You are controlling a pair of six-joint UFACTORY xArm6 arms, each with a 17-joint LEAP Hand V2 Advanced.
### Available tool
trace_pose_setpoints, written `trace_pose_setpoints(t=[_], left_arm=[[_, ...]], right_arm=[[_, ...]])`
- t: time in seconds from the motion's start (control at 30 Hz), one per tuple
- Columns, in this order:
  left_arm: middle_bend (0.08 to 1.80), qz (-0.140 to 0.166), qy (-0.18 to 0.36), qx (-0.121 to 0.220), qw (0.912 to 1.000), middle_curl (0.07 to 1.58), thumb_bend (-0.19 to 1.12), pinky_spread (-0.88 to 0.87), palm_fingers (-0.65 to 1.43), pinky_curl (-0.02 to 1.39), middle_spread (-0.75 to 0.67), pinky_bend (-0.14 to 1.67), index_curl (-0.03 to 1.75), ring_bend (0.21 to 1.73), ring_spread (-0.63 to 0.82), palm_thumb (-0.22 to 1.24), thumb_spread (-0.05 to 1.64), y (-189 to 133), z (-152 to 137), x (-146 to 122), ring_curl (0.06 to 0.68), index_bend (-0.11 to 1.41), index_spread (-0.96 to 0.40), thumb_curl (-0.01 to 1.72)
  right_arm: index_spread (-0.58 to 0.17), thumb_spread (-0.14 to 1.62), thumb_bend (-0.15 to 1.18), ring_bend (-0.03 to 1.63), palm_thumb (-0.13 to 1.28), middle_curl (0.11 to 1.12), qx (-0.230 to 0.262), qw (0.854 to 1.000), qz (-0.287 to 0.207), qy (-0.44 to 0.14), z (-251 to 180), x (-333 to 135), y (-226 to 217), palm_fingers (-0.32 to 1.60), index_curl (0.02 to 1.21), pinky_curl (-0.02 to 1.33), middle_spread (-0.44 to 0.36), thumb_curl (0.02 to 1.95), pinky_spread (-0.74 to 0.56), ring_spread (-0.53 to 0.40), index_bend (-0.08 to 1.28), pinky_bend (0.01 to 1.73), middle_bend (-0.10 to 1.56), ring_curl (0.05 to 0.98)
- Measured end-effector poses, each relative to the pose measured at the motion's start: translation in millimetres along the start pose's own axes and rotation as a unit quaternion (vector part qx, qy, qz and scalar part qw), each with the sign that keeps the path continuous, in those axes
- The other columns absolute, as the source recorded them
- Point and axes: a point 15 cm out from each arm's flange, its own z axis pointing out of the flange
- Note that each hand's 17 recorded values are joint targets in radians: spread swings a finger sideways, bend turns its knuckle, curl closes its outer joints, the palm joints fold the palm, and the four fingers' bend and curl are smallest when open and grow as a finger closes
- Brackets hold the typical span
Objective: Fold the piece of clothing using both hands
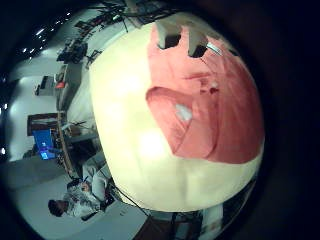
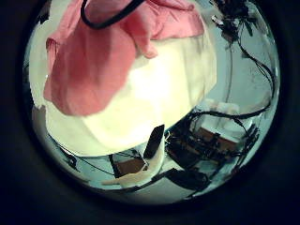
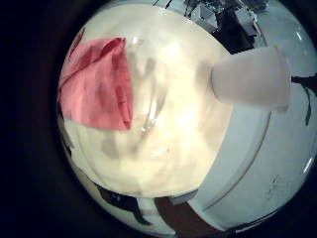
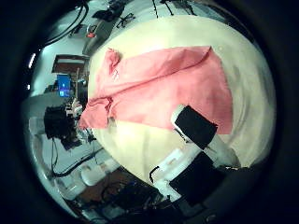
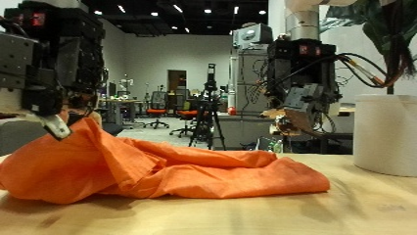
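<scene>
An orange piece of clothing (image 5: 157,166) lies bunched on the light table (image 5: 365,206), heaped higher at the end under my left hand. The left little finger side palm view shows the clothing (image 1: 205,100) below with one part folded over; it also shows in the left thumb side palm view (image 2: 103,56). My right hand (image 5: 298,108) hangs above the other end, away from it, holding nothing. The right thumb side palm view shows the clothing (image 4: 159,84) spread on the table.
A white cylindrical container (image 5: 386,132) stands on the table beside my right hand; it also shows in the right little finger side palm view (image 3: 253,77). Equipment racks and chairs stand behind the table.
</scene>
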Motion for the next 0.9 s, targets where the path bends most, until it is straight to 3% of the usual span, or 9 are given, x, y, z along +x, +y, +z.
trace_pose_setpoints(t=[0.13,0.3,0.37,0.47,0.63,0.9], left_arm=[[0.2,-0.012,-0.007,0.014,0.9998,0.28,-0.02,0.48,0.05,0.36,0.28,0.26,0.31,0.49,0.46,0.26,0.9,-13,2,0,0.271,0.17,0.05,0.32],[0.35,-0.028,-0.013,0.059,0.9978,0.33,-0.01,0.37,0.34,0.29,0.04,0.13,0.4,0.43,0.27,0.35,0.94,-35,-3,-2,0.247,0.39,-0.02,0.33],[0.55,-0.034,-0.012,0.073,0.9967,0.4,0.02,0.28,0.57,0.22,-0.09,0.05,0.49,0.4,0.14,0.43,1.01,-42,-6,-3,0.23,0.65,-0.15,0.33],[0.7,-0.049,0.003,0.091,0.9947,0.47,0.03,0.14,0.71,0.17,-0.23,0.09,0.59,0.42,-0.04,0.49,1.13,-48,-12,-3,0.233,0.89,-0.28,0.32],[0.8,-0.051,0.034,0.112,0.9918,0.56,0.04,0.01,0.71,0.14,-0.36,0.14,0.66,0.49,-0.22,0.54,1.28,-61,-39,-2,0.264,1.06,-0.4,0.3],[0.82,-0.067,0.031,0.108,0.9915,0.62,0.05,-0.05,0.65,0.12,-0.43,0.17,0.7,0.59,-0.33,0.6,1.38,-107,-52,-40,0.295,1.12,-0.46,0.28]], right_arm=[[-0.32,1.25,-0.01,0.3,0.66,0.37,-0.002,1.0,-0.001,0.0,-2,0,2,0.26,0.36,0.26,-0.068,0.22,0.15,0.034,0.17,0.27,0.2,0.245],[-0.311,1.25,-0.01,0.28,0.66,0.38,-0.006,1.0,-0.001,-0.001,1,-1,7,0.29,0.35,0.26,-0.057,0.22,0.14,0.034,0.18,0.25,0.22,0.242],[-0.311,1.25,-0.01,0.28,0.66,0.38,-0.012,1.0,-0.001,-0.001,6,-1,11,0.31,0.35,0.25,-0.058,0.22,0.14,0.027,0.18,0.23,0.23,0.242],[-0.311,1.25,-0.01,0.28,0.65,0.38,-0.013,1.0,-0.001,-0.002,7,0,11,0.33,0.35,0.25,-0.07,0.22,0.13,0.022,0.18,0.21,0.25,0.243],[-0.312,1.25,-0.01,0.26,0.65,0.39,-0.015,1.0,0.0,-0.002,9,1,11,0.36,0.36,0.25,-0.078,0.22,0.13,0.007,0.19,0.19,0.26,0.242],[-0.32,1.24,-0.01,0.26,0.65,0.4,-0.02,1.0,0.001,-0.003,14,2,12,0.39,0.37,0.24,-0.092,0.22,0.11,-0.012,0.19,0.18,0.28,0.245]])
